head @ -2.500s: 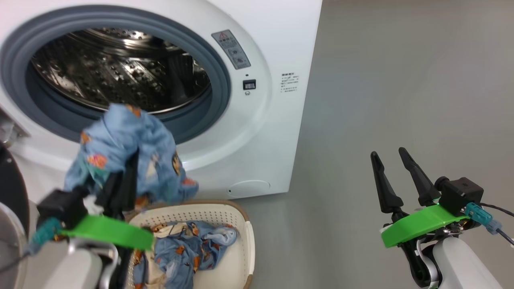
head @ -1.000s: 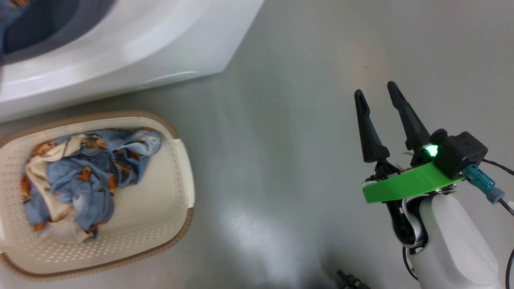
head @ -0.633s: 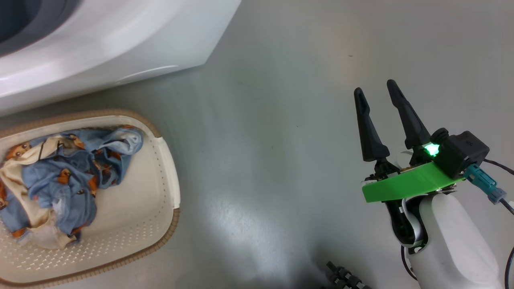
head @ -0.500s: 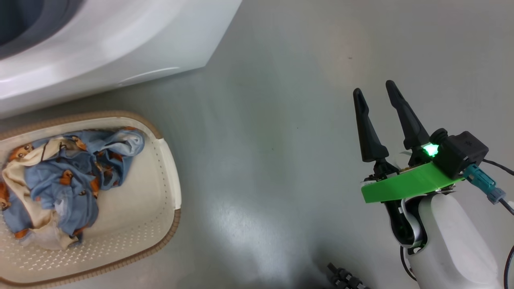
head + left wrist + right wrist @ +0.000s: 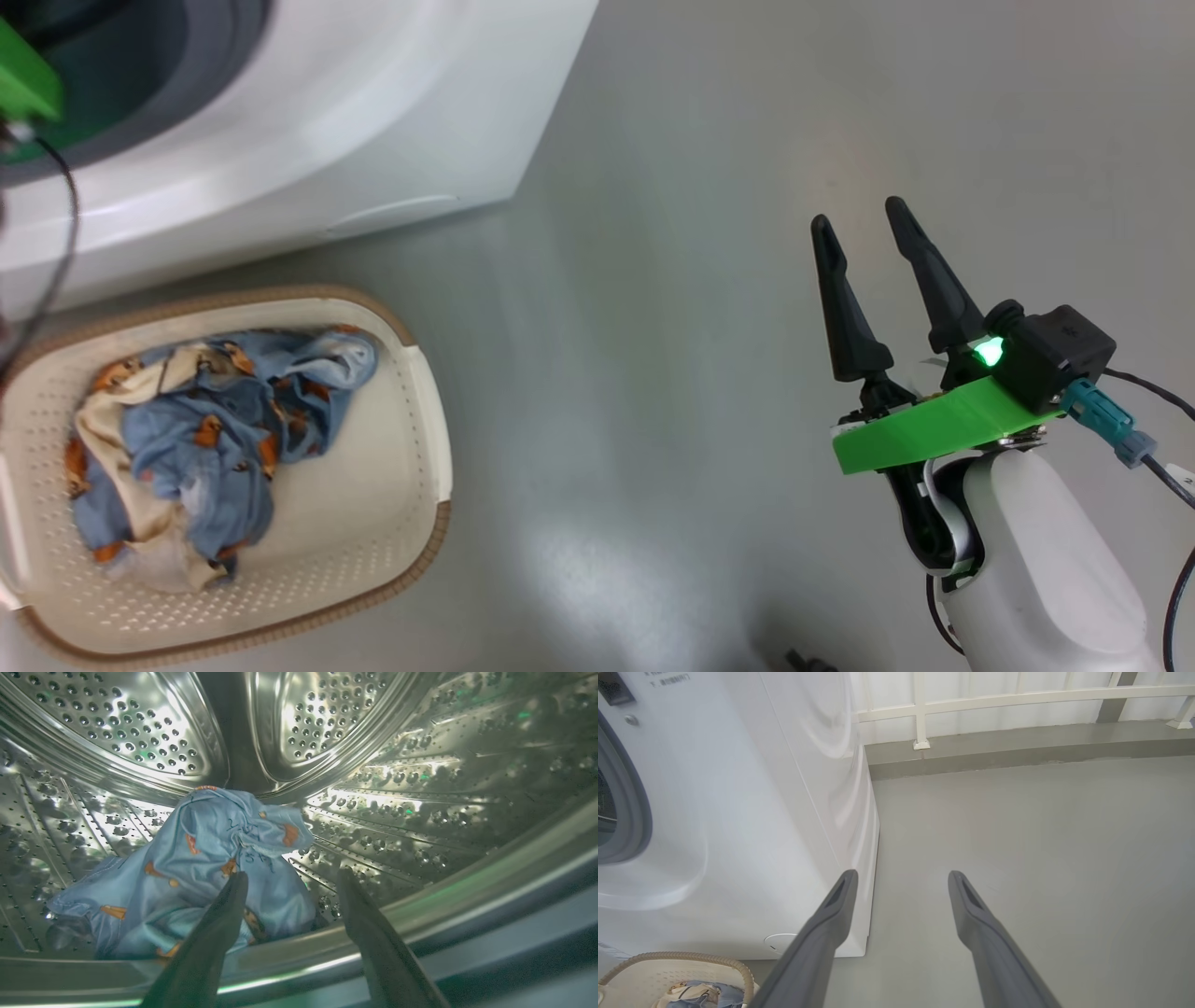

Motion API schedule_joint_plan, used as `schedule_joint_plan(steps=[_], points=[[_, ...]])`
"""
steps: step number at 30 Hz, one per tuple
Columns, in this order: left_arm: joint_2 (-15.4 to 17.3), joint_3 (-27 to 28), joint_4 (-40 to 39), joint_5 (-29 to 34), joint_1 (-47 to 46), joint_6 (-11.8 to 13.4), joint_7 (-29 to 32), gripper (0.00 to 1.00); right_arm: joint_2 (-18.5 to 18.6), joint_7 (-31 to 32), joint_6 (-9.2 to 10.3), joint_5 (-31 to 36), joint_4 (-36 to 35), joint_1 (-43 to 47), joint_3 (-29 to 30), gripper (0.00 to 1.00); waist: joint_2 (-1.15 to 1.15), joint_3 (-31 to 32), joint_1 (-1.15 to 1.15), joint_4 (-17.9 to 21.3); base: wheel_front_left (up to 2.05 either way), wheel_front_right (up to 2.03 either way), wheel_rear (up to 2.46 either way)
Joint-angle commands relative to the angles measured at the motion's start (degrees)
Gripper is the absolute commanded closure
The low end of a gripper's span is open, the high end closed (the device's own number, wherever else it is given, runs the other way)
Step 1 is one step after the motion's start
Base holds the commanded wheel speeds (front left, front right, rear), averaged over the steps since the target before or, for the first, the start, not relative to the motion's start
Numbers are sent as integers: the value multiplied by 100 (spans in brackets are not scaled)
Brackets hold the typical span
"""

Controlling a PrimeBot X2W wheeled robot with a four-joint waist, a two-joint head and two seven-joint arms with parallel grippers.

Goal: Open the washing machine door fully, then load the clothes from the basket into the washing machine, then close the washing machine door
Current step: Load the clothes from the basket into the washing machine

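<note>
My left gripper [image 5: 292,876] is open inside the washing machine's [image 5: 280,121] steel drum [image 5: 327,714]. One light-blue garment of the clothes [image 5: 201,868] lies loose on the drum floor just beyond its fingers, nothing between them. The arm's green wrist mount [image 5: 23,79] shows at the machine's opening. More clothes [image 5: 205,429] lie bundled in the cream basket [image 5: 425,373] on the floor in front of the machine. My right gripper [image 5: 859,215] hangs open and empty over bare floor, far right of the basket. The washing machine door is out of view.
Grey floor spreads to the right of the machine [image 5: 738,812] and the basket [image 5: 668,957]. A white railing [image 5: 971,700] on a low kerb runs along the far side. A thin dark cable [image 5: 56,252] hangs over the machine's front at the left.
The garment that my left gripper held before the drum now lies inside it, let go. The head camera has dipped and shifted; the left wrist's green mount has come back into view.
</note>
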State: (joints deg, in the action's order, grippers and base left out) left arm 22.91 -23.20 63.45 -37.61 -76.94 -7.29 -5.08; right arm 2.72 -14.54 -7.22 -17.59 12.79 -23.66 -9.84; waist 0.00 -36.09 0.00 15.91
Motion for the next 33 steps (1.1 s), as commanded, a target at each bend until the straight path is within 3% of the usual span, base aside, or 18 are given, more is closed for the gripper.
schedule_joint_plan(steps=[1,10,21,33], points=[[205,-48,-103,-42,169,-19,-104,0,16,-46,-26,-13,-69,13,-118,0,0,231,0,-119,0,0,0],[147,-462,-75,-293,866,-19,-705,0,21,-46,-26,72,143,-60,-34,0,0,899,0,-315,0,0,0],[2,-684,-360,-439,1695,-19,-982,0,135,-46,-26,-68,330,96,-12,0,0,1654,0,-586,0,0,0],[-122,17,-1563,38,3162,192,-991,0,281,-46,-26,-269,479,460,47,0,0,2477,0,-777,0,0,0]])
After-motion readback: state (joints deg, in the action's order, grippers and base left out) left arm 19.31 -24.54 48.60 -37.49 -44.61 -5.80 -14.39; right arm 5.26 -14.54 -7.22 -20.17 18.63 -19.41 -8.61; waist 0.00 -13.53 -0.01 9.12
